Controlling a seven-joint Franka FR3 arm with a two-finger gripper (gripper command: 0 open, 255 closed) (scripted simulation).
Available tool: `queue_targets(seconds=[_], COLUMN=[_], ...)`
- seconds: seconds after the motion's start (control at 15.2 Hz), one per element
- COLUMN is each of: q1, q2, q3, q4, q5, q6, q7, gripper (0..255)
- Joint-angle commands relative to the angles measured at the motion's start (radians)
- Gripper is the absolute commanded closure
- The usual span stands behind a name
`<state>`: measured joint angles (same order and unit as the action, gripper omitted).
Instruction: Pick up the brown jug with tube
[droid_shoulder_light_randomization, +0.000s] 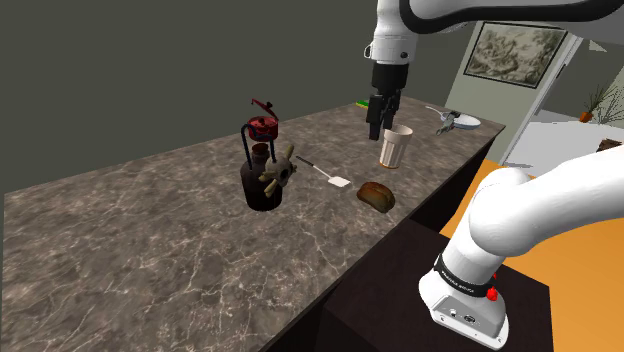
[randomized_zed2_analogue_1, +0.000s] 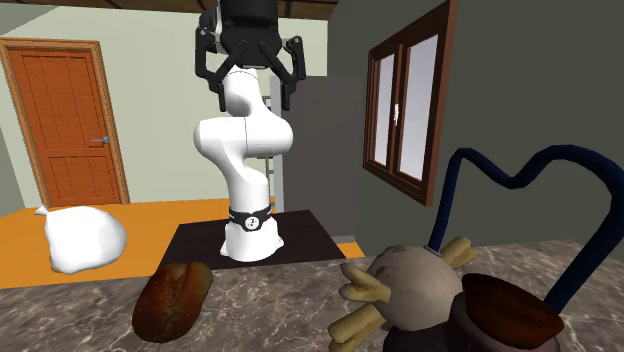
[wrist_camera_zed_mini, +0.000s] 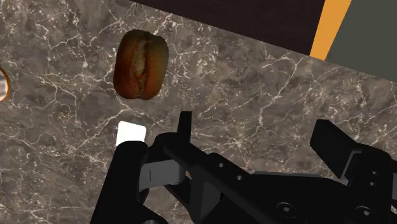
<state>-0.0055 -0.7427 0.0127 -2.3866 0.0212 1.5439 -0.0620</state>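
Brown jug (droid_shoulder_light_randomization: 262, 185) on counter (droid_shoulder_light_randomization: 150, 230), well apart from hand (droid_shoulder_light_randomization: 379, 132) — spread, empty.

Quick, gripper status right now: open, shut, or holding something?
Gripper: open, fingers apart, nothing between them.

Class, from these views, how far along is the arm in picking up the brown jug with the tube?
Done: nothing yet; the brown jug stands on the counter. In hand: the open tool hangs empty near the pale cup, apart from the jug. Left: move over the jug, descend, close on it, lift.
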Motion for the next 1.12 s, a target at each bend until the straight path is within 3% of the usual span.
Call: queue_targets(seconds=[0.0, 0.53, 1.06], q1=[0.0, 0.029, 0.051], q2=[0.0, 0.287, 0.589], q3=[0.0, 0.104, 0.192], q4=[0.0, 0.201, 0.481], q5=[0.0, 0.025, -0.013], q6=[0.0, 0.093, 0.115], q7=[0.0, 0.109, 0.225], gripper=[0, 0, 0])
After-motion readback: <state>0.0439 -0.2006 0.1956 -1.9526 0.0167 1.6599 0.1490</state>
